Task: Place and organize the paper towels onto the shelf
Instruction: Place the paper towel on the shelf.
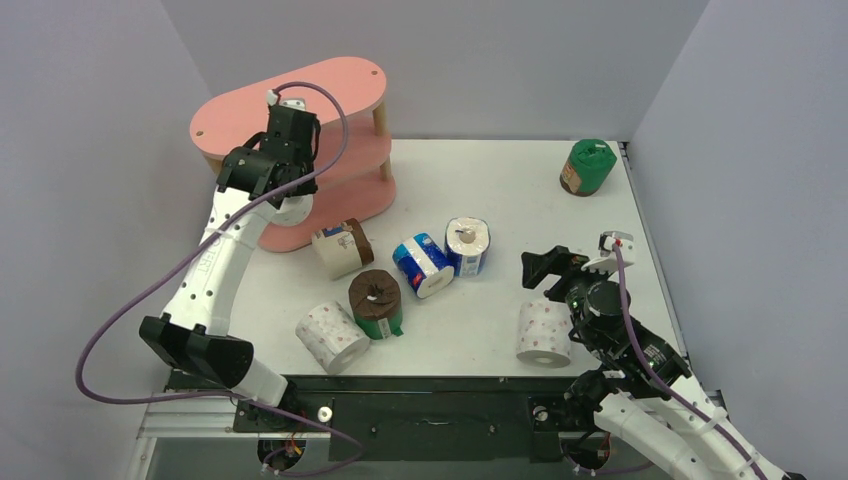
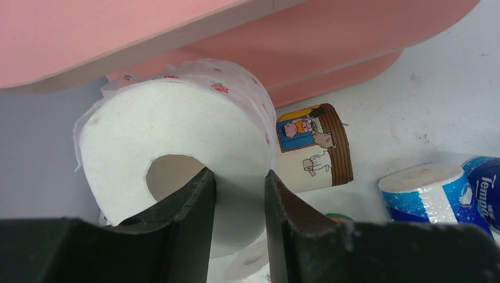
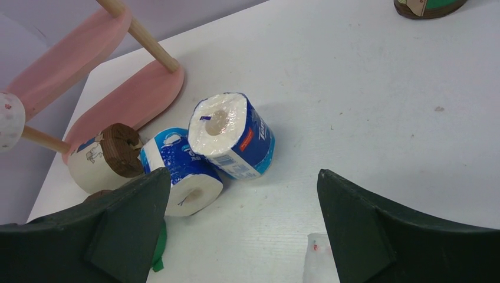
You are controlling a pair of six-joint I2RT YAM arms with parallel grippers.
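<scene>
My left gripper (image 2: 239,177) is shut on a white pink-dotted paper towel roll (image 2: 177,130), one finger inside its core and the other outside its wall. It holds the roll at the front left end of the pink shelf (image 1: 290,100), just under the top board (image 2: 118,35). From above, the left gripper (image 1: 255,170) hides part of the roll. My right gripper (image 3: 243,172) is open and empty above the table, beside another dotted roll (image 1: 543,333). Two blue-wrapped rolls (image 1: 421,264) (image 1: 467,245) lie mid-table.
A beige-and-brown roll (image 1: 340,248) lies against the shelf's bottom board. A brown-and-green roll (image 1: 376,303) and a dotted roll (image 1: 332,336) sit near the front. A green roll (image 1: 586,167) stands at the far right corner. Grey walls close in three sides.
</scene>
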